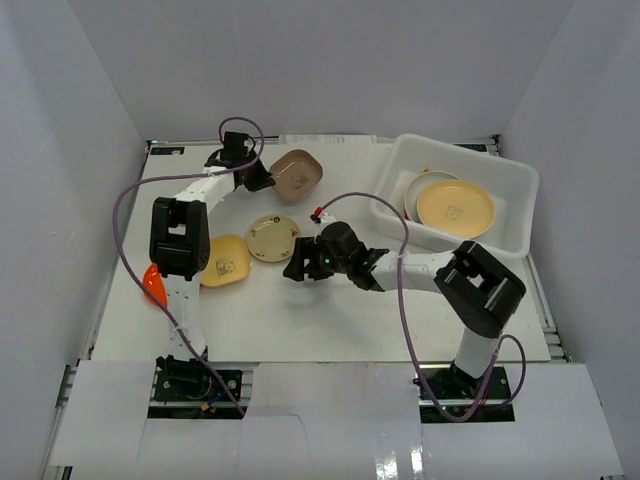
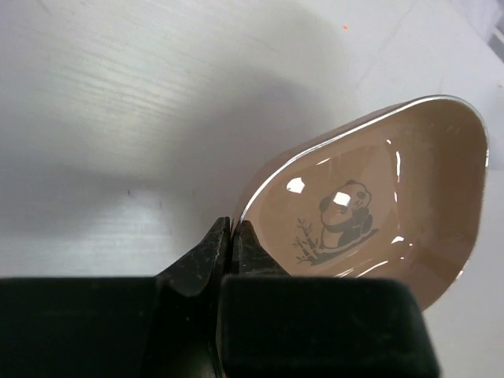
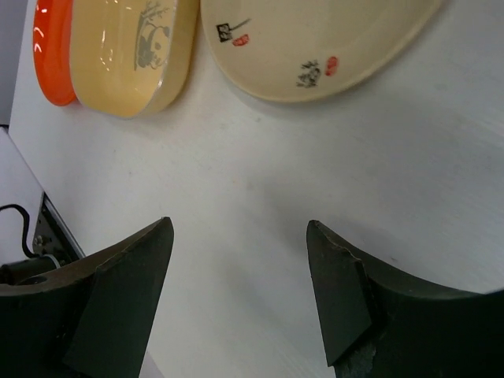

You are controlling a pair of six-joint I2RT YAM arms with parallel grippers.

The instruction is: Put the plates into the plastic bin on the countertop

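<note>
Two round plates point(image 1: 455, 205) are lying in the white translucent plastic bin point(image 1: 512, 172); the left gripper point(image 2: 231, 236) is pinching a glossy brown plate point(image 2: 378, 205) by its rim (right gripper point(image 3: 240, 228) gaping, empty), three more plates point(image 1: 273, 238) waiting.

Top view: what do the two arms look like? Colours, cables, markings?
Left arm and right arm alike: white links, boxy black joint housings. A purple cable loops along each. Green light on the right wrist. Fingers dark, matte, wedge-shaped.
</note>
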